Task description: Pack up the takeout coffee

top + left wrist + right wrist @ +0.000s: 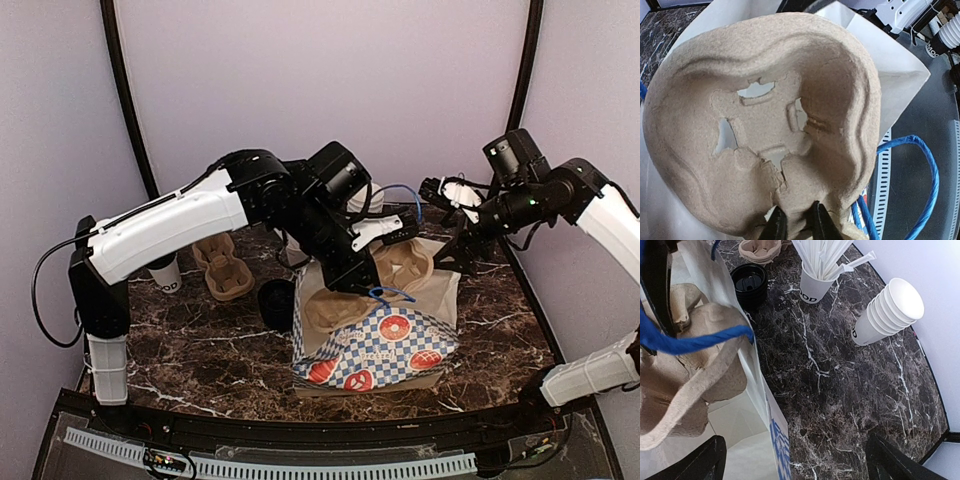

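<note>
Cups (pixel 887 310) nest, perhaps five; another cup (pixel 814 289) holds straws (pixel 826 255).

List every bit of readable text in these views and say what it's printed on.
"OOD": low on the white cup of straws; the start of the word is turned out of sight.
"MOO": on the stack of white cups in the left wrist view; the rest is hidden.
Lone white cup: dark lettering, too small to read.
Checkered doughnut bag: "pretzel"; any other print is too blurred to read.
</note>
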You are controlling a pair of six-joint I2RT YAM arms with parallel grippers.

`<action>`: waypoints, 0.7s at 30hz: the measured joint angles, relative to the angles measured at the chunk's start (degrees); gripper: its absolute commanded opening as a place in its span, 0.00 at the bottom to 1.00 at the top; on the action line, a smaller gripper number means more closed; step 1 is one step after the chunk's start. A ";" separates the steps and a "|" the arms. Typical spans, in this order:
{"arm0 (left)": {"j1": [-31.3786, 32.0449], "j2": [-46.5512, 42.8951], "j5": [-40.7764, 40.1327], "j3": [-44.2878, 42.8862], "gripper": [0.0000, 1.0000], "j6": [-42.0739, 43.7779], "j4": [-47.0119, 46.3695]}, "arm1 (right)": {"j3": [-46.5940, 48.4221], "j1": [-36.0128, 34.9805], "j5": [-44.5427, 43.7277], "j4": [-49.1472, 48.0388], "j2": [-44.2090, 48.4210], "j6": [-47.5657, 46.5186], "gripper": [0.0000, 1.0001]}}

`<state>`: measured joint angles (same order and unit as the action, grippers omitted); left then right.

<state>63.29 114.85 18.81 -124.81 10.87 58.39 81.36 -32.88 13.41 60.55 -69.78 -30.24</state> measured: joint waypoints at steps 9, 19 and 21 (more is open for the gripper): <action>0.37 0.85 -2.29 -0.92 0.17 0.31 1.11 | 1.97 0.02 3.58 1.68 -0.04 -2.32 0.98; 0.35 0.61 -3.89 -1.60 0.16 -0.13 1.75 | 13.07 0.11 16.92 9.01 3.41 -8.46 0.71; 0.33 0.57 -3.89 -1.60 0.16 -0.44 1.79 | 13.90 0.11 20.00 10.23 4.96 -9.90 0.67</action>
<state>63.61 115.42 14.92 -126.41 10.44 60.18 95.26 -32.77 33.41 70.78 -64.82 -40.14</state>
